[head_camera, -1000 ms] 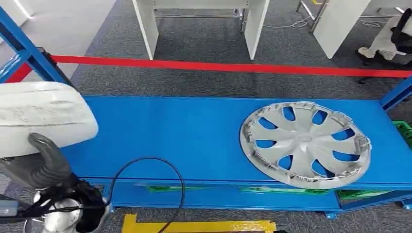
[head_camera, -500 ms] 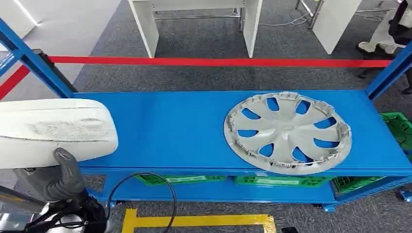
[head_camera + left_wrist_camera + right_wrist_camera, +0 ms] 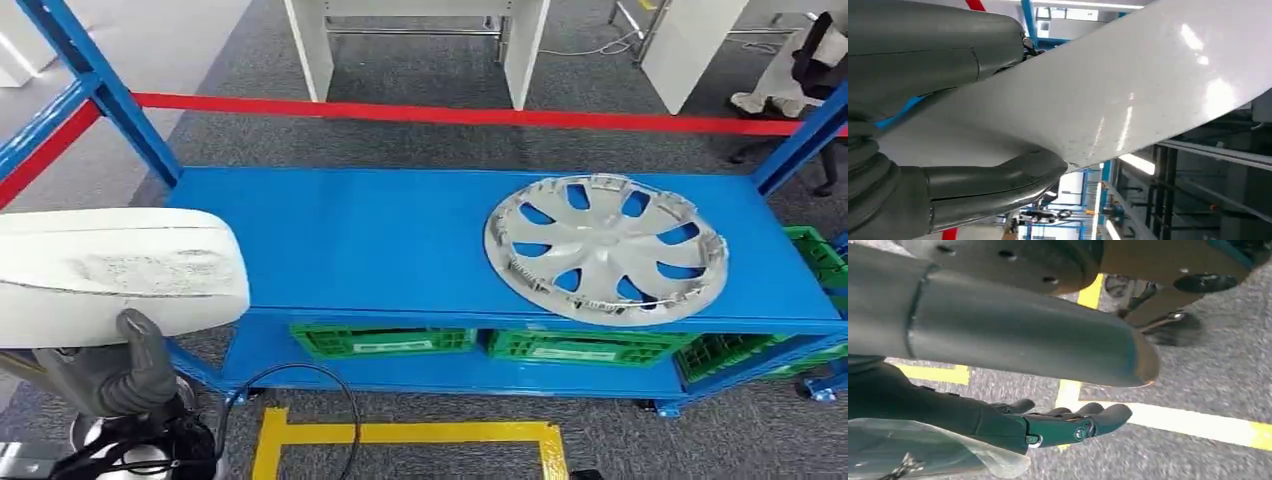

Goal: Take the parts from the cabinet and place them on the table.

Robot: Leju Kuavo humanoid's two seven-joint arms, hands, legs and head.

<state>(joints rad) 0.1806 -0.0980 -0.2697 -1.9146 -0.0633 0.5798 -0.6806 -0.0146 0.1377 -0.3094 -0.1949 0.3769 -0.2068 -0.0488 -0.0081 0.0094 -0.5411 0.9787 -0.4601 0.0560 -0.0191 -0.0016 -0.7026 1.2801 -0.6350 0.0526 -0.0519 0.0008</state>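
Observation:
My left hand [image 3: 118,372] grips a large white curved part [image 3: 110,270] from below, at the lower left of the head view, level with the left end of the blue table [image 3: 350,240]. In the left wrist view the thumb and fingers [image 3: 993,185] clamp the white part [image 3: 1108,95] from both sides. A silver hubcap [image 3: 605,250] lies flat on the right half of the table. My right hand [image 3: 1048,425] hangs over the grey floor with its fingers stretched out and nothing in it.
Green crates [image 3: 385,340] sit on the shelf under the table. Blue posts [image 3: 100,90] rise at both ends of the table. A red barrier strip [image 3: 450,115] runs behind it, with white furniture legs [image 3: 310,45] and a person [image 3: 800,70] beyond. Yellow floor tape [image 3: 400,435] lies in front.
The whole picture has shifted: the camera moved, so the table looks farther off and the lower shelf with green crates has come into sight. The white part stays in my left hand.

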